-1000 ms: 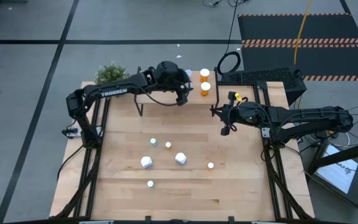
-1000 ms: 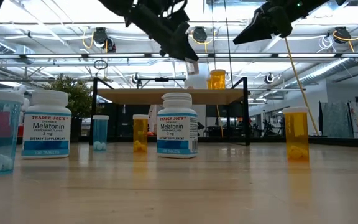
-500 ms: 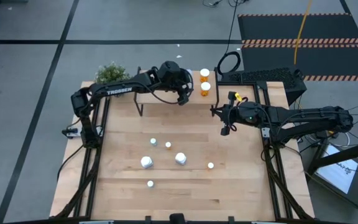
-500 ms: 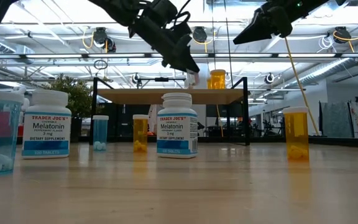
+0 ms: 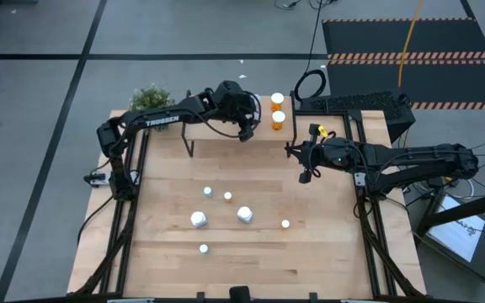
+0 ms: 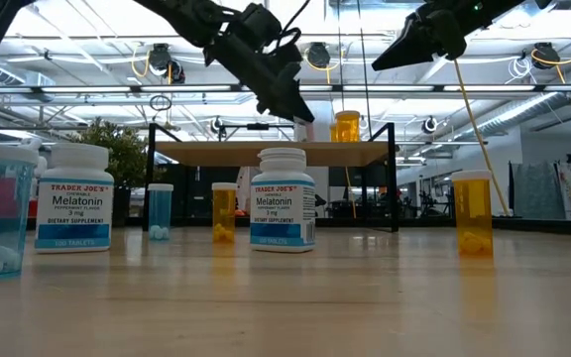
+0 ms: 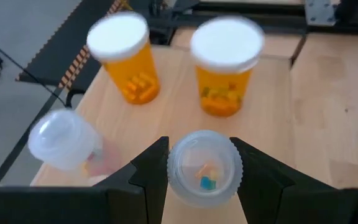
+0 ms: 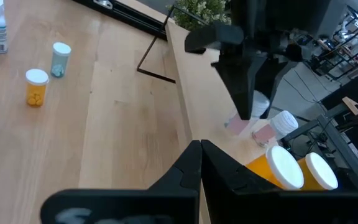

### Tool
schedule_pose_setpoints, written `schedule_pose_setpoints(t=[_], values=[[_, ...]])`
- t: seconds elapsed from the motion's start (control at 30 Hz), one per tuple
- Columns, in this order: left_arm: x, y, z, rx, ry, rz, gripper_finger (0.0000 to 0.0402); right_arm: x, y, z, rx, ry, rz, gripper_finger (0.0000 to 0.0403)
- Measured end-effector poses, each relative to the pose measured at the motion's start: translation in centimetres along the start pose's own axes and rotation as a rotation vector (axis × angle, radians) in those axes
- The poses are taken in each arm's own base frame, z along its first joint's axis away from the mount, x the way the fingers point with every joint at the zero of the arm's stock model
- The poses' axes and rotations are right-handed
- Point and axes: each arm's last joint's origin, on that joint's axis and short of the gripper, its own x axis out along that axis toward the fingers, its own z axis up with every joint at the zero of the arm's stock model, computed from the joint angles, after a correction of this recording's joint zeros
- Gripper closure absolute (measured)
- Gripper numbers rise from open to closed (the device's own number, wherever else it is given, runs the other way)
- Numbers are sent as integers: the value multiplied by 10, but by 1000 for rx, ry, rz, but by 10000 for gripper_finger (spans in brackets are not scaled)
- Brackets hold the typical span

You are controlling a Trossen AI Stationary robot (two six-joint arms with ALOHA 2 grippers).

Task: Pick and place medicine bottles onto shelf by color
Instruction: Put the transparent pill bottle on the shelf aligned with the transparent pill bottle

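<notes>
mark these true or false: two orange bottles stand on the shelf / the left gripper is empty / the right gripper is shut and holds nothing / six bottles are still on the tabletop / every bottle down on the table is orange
1. Two orange bottles stand on the shelf. True.
2. The left gripper is empty. False: its fingers hold a clear bottle with a few pills over the shelf.
3. The right gripper is shut and holds nothing. True: it hangs beside the shelf.
4. Six bottles are still on the tabletop. True by the high view's six white caps.
5. Every bottle down on the table is orange. False: there are also white Melatonin bottles and blue ones.
</notes>
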Motion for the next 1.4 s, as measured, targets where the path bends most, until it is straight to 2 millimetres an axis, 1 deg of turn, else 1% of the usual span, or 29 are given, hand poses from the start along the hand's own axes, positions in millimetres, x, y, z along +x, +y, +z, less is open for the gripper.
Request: schedule_pose_setpoints(t=[0.27,0.47,0.77,1.0,1.1,1.3,1.4], values=[[1,-1,-1,21,3,-3,244,0,0,0,0,0,0,403],[1,-2,0,159,-11,-55,244,0,0,0,0,0,0,403],[0,1,-1,274,-27,-75,244,0,0,1,2,-6,-2,403],[1,9,-5,252,-19,-83,244,0,0,1,2,-6,-2,403],[3,10,-7,236,-9,-92,243,0,0,1,2,-6,-2,403],[10,11,-10,257,-11,-97,229,0,0,1,2,-6,-2,403],[12,11,-9,258,-24,-92,229,0,0,1,1,-6,-1,403]])
